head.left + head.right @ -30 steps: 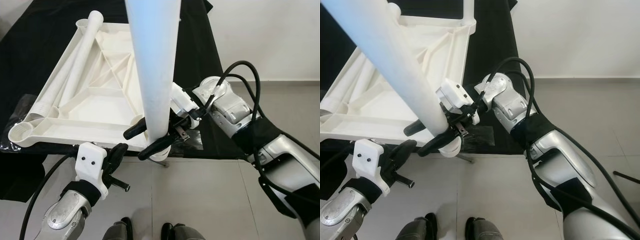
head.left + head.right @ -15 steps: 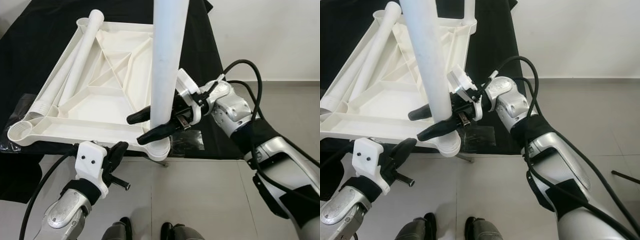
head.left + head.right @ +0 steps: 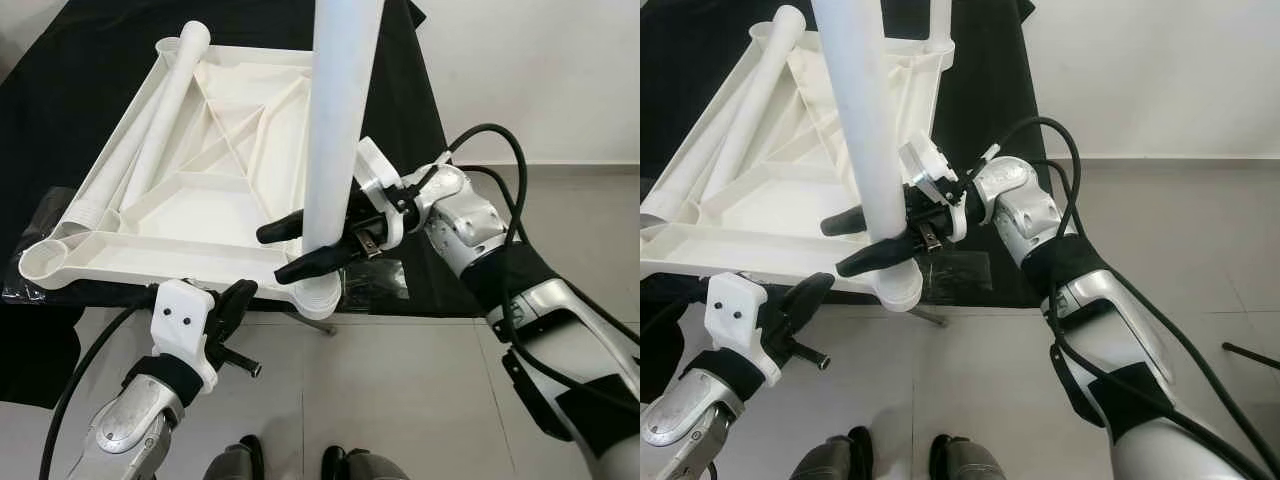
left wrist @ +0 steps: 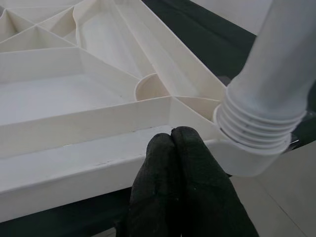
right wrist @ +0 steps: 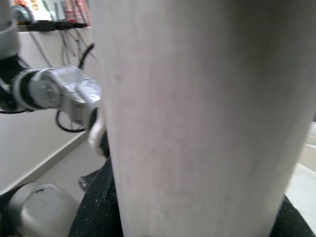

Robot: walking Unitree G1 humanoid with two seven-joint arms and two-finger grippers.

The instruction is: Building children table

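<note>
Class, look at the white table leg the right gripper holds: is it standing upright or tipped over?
Upright, nearly vertical. The table leg rises from the corner socket of the upturned tabletop, its threaded end entering it, with the right gripper clamped around it.

A black-covered table carries the upturned white tabletop, a corner overhanging

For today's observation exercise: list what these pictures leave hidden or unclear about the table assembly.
- Upright leg: top cut off by the head views' upper edge.
- Corner socket: thread depth hidden by its rim, left wrist view.
- Right gripper: contact side hidden behind the leg.
- Right wrist view: blurred; the leg blocks the tabletop.
</note>
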